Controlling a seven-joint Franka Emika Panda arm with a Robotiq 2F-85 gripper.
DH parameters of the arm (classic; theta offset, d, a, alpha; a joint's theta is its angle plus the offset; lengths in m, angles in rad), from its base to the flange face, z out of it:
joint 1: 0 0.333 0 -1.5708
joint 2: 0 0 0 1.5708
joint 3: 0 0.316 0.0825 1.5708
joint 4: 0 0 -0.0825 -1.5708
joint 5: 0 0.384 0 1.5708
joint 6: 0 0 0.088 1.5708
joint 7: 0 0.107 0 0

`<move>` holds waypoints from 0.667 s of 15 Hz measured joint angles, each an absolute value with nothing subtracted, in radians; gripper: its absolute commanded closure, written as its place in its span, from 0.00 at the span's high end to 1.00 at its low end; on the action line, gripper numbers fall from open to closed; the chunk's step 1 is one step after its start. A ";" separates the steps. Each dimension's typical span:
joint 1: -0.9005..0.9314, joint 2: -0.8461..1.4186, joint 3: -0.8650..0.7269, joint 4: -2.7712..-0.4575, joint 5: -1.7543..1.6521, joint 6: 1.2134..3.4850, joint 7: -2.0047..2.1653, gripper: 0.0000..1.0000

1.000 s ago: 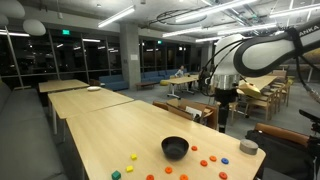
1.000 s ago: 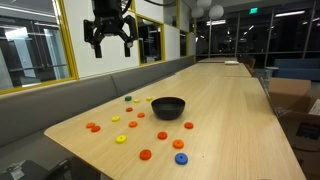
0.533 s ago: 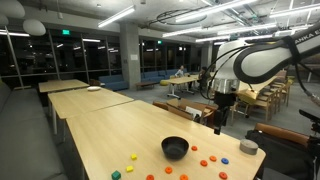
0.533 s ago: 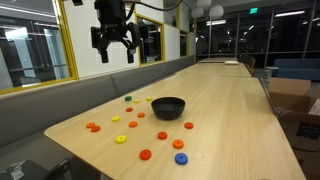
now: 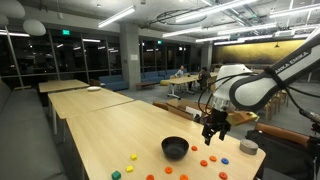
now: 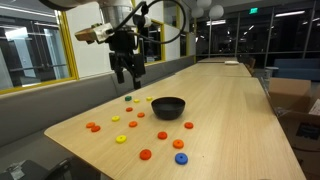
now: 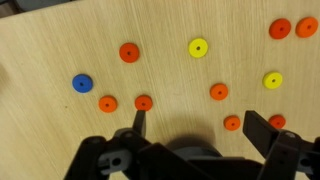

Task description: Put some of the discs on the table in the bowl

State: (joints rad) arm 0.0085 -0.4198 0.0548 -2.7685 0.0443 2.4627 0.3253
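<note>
A long pale-wood surface (image 5: 110, 135) filled most of both exterior views (image 6: 230, 110), set in a large, dimly lit room with similar wooden tables (image 5: 75, 88) standing farther back. A white robot arm (image 5: 262, 80) reached in over the surface from the side, bent downward at the wrist.

At its tip, the dark end effector (image 5: 212, 138) hung in the air above the surface with its two fingers spread wide and nothing between them. This showed in an exterior view (image 6: 129, 78) and again from the wrist camera (image 7: 198, 125), which looked straight down past the fingertips.

A small round black bowl (image 5: 175, 148) sat upright on the surface near the end effector, and its glossy inside looked empty in an exterior view (image 6: 167, 107). A smaller grey puck (image 5: 248, 147) lay near the surface's edge, apart from the bowl.

Tiny flat discs (image 6: 121, 139) lay scattered around the bowl on the bare wood. Most were orange-red (image 5: 211, 161). The wrist view showed one blue disc (image 7: 81, 83), two yellow discs (image 7: 198, 47) and several orange ones (image 7: 129, 52), all lying flat and apart from each other.
</note>
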 measured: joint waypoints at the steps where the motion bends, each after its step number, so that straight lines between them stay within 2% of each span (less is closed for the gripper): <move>1: -0.003 -0.382 0.062 -2.769 0.045 2.498 0.371 1.00; 10: -0.046 -0.059 0.057 -2.761 0.127 2.803 0.598 1.00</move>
